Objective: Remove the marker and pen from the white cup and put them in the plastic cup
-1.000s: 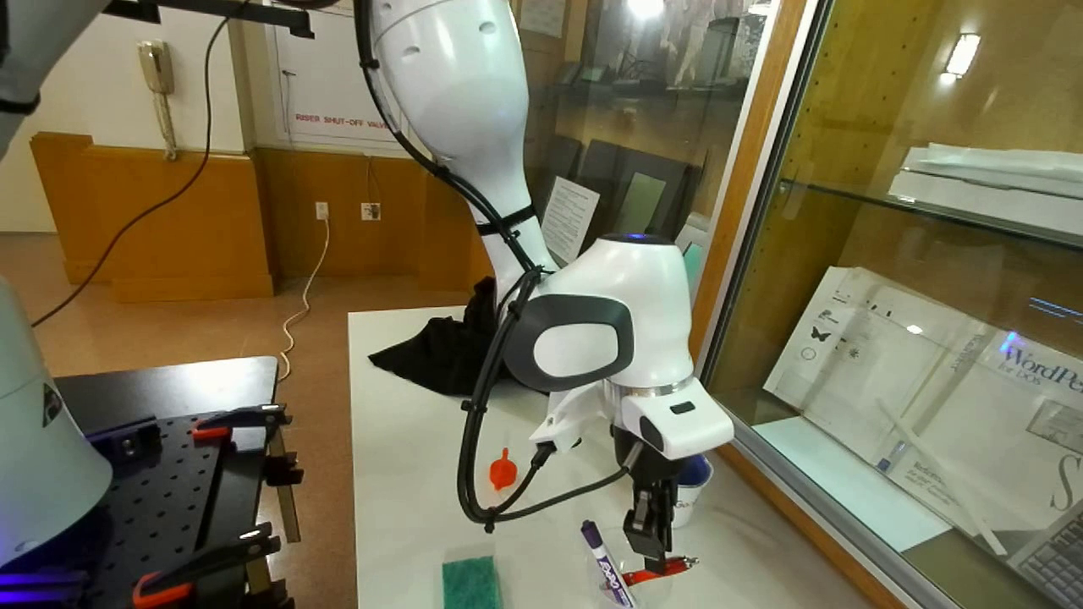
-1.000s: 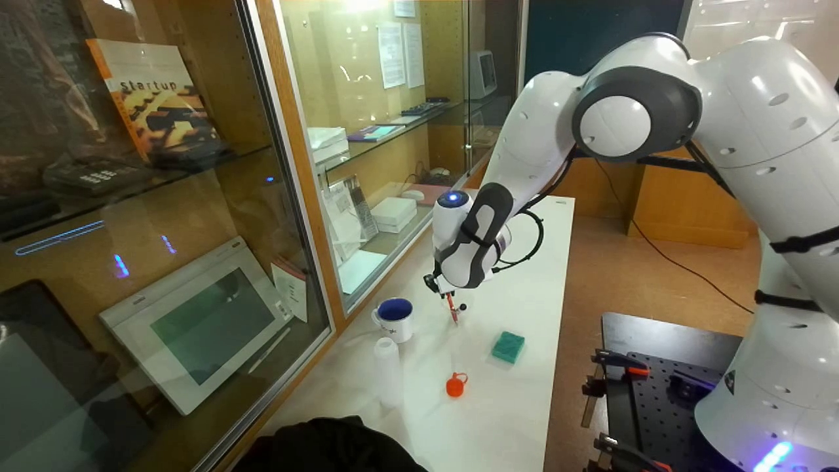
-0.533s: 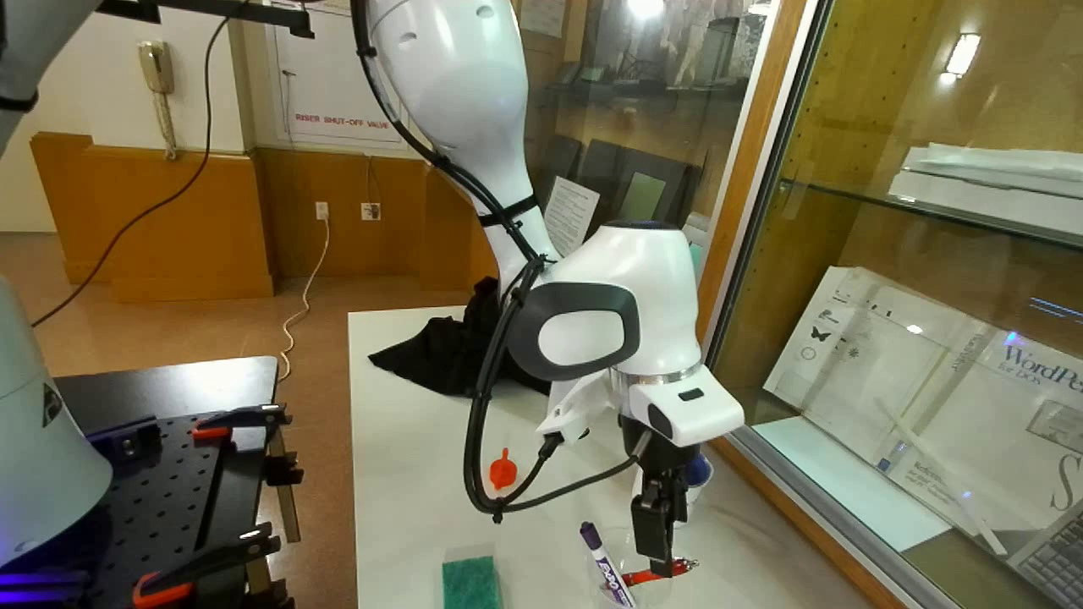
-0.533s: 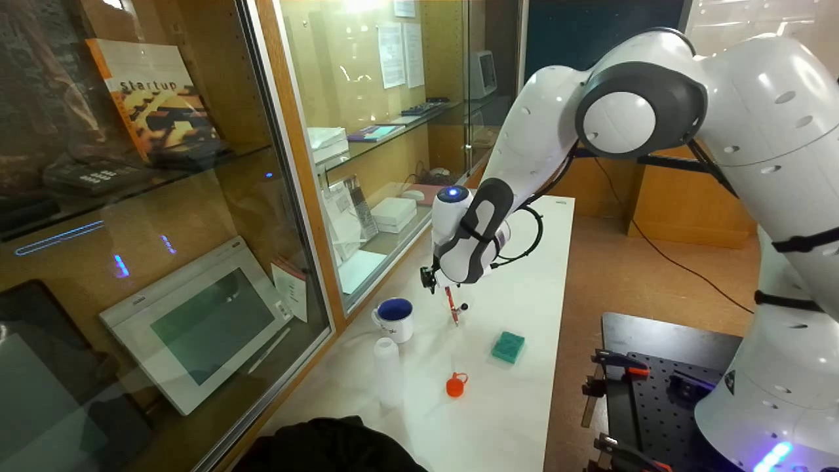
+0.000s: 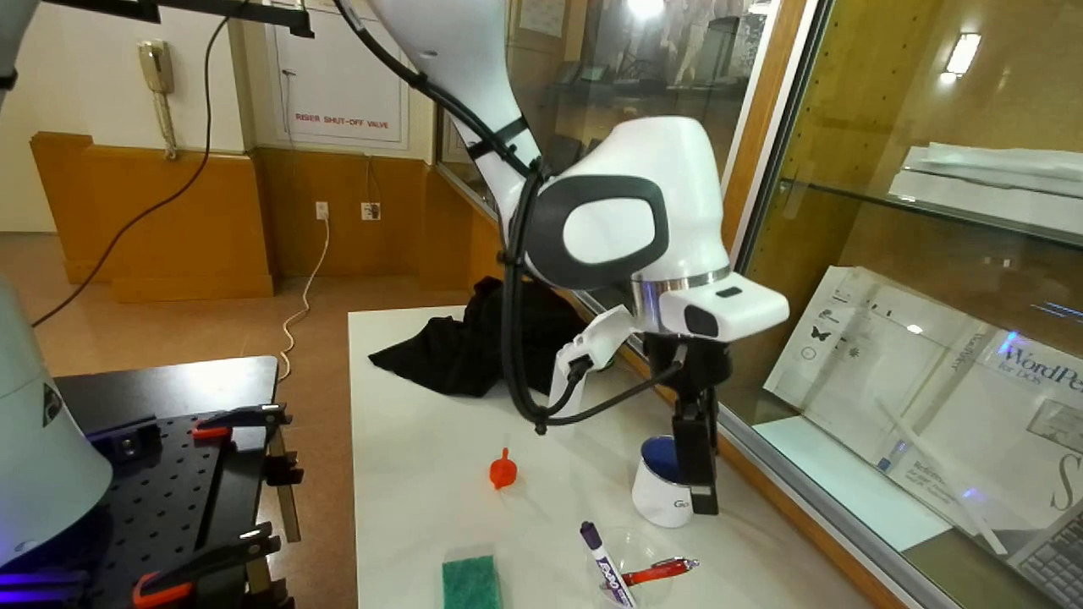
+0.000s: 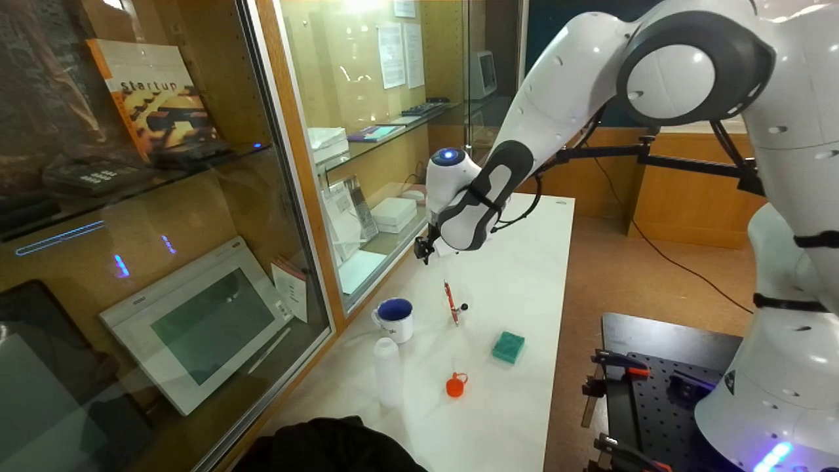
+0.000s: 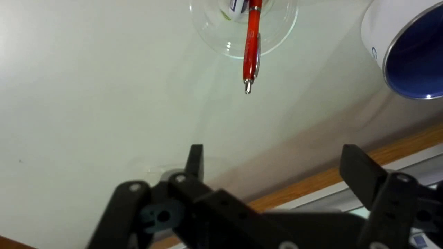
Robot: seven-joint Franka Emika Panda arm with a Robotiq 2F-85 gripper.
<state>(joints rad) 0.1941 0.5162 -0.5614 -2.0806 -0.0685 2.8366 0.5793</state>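
Observation:
The red pen [image 5: 660, 571] leans in the clear plastic cup [image 7: 221, 36], its clip end sticking out past the rim. Beside it the purple-and-white marker [image 5: 605, 562] tilts the opposite way in that same cup. A white cup [image 6: 396, 328] with a blue inside stands close by, and nothing shows in its visible interior. It also appears in the wrist view as a white cup [image 7: 384, 27] at the upper right. My gripper [image 7: 273, 149] is open, with nothing between its fingers. It hangs above the table, apart from the pen [image 7: 251, 48]; its fingers overlap the white cup in an exterior view.
A green sponge [image 5: 471, 584], a red cap [image 5: 503, 470] and a white bottle [image 6: 388, 377] stand on the table. Black cloth [image 5: 457, 355] is bunched at one end. The display case's wooden edge [image 7: 311, 183] runs along the table close to my gripper.
My gripper has opened, left the pen and risen towards the display case side. Pen and marker stay leaning in the plastic cup, and the white cup is now less hidden.

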